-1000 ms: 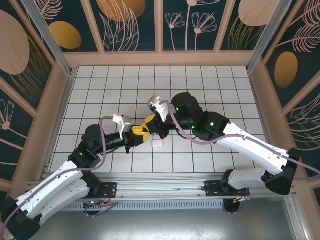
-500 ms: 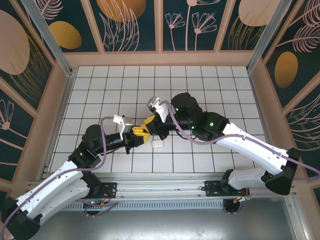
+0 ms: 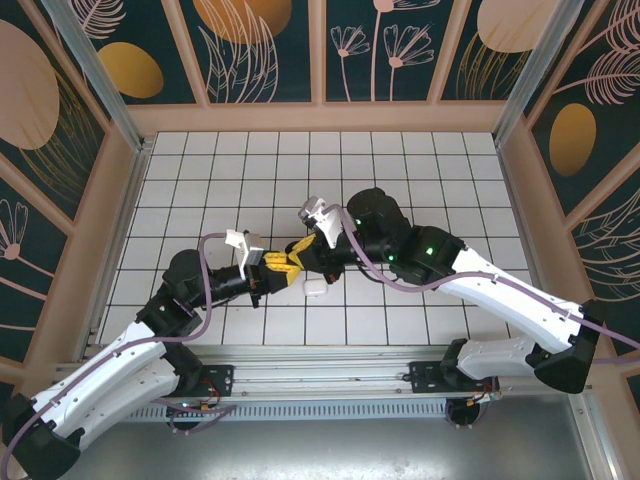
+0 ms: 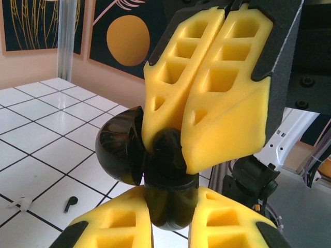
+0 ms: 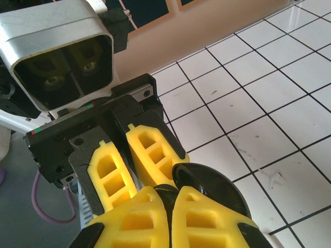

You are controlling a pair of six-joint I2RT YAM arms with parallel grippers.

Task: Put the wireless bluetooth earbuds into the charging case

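Observation:
My left gripper (image 4: 170,200) is shut on the body of a black charging case (image 4: 170,206), held above the tiles with its round lid (image 4: 118,154) swung open to the left. My right gripper (image 4: 175,155) comes down from above, shut, its yellow tips pushed into the case's open mouth. Whether anything small sits between those tips is hidden. From the right wrist, my right gripper (image 5: 169,195) meets the case lid (image 5: 220,186), with the left gripper's fingers (image 5: 150,150) beyond. From above, both grippers (image 3: 287,264) meet mid-table. A black earbud (image 4: 71,203) and a white earbud (image 4: 20,203) lie on the tiles.
A white charging case (image 3: 316,287) rests on the tiles just below and right of the joined grippers. The white grid table (image 3: 400,170) is walled by wooden panels (image 3: 320,118) at the back and on both sides.
The right gripper has sunk slightly toward the left gripper and the case. The left arm and the white case have not moved.

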